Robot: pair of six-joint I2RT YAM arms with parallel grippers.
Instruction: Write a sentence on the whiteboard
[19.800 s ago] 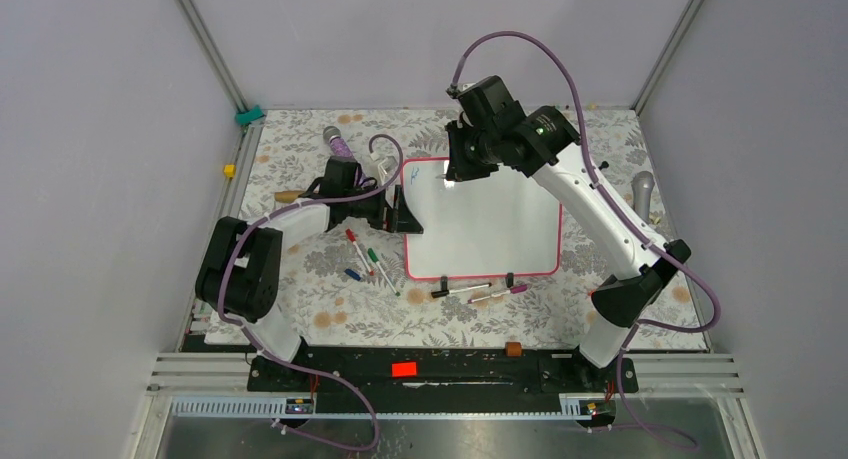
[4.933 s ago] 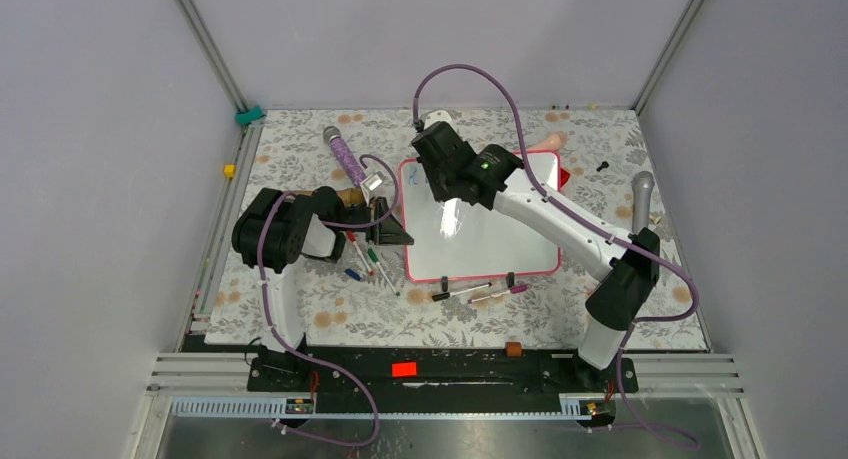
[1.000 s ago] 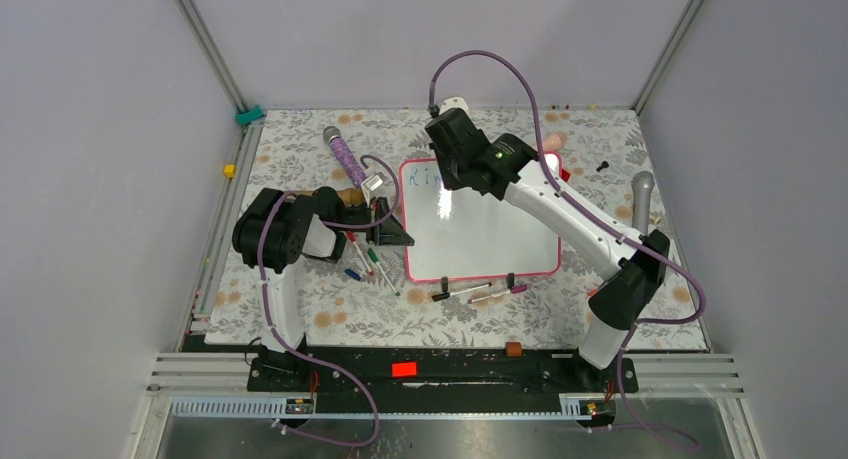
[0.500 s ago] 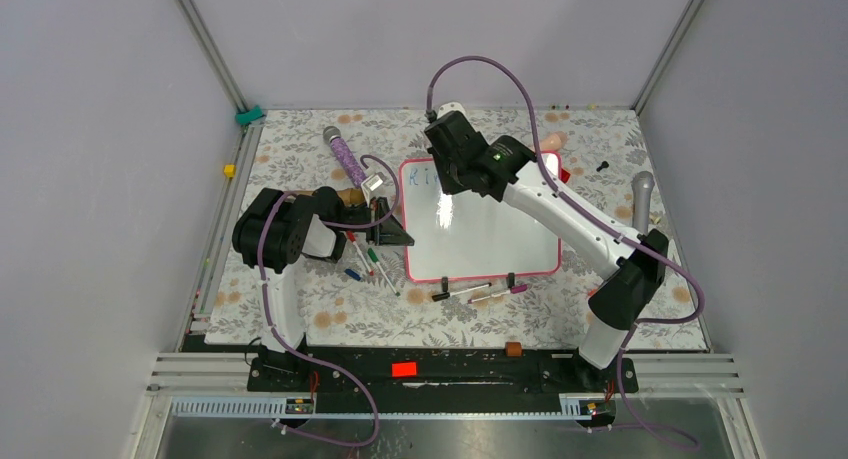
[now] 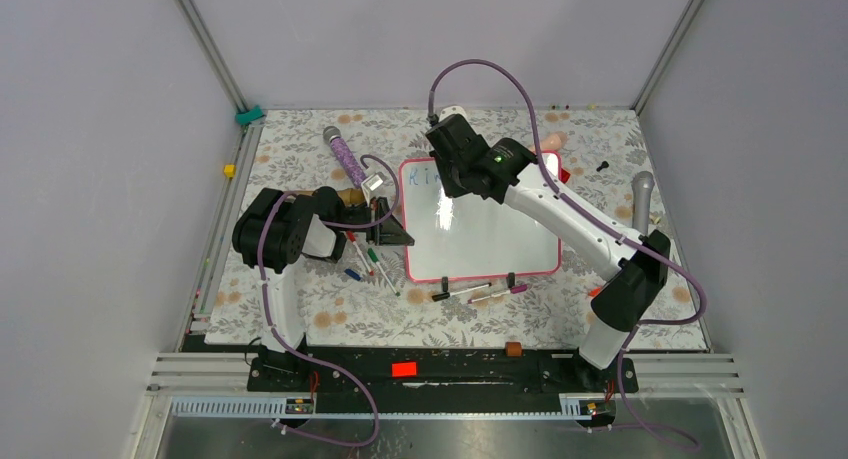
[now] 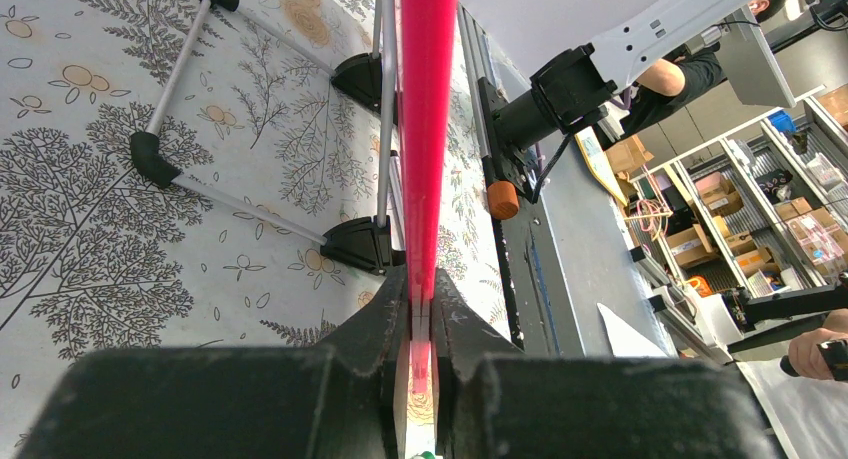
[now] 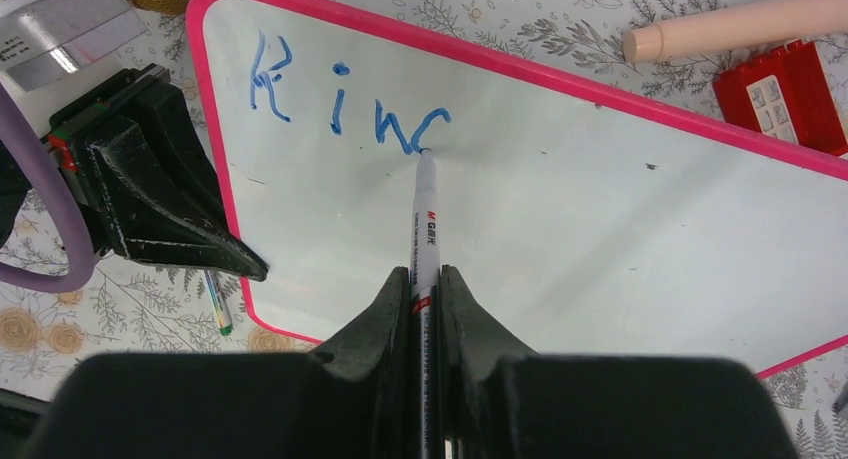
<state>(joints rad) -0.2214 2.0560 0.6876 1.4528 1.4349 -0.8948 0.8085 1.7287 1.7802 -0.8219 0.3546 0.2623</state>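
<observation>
The whiteboard [image 5: 490, 241] stands propped at a tilt in the middle of the floral-covered table [image 5: 330, 314], just ahead of both arms. Near its far left corner are blue letters [image 7: 335, 104] reading "Kin", then a curved stroke only part made. The blue marker [image 7: 425, 214] has its tip on the end of that stroke. The right hand [image 7: 424, 277] is closed tight on the marker's barrel. The left hand [image 6: 421, 301] is pinched shut on the board's pink rim at the left edge, bracing it. The writing step is in hand, barely one word in. I judge the next move needs light, even tip pressure to finish this letter, then a lift and a shift right along the same line.
</observation>
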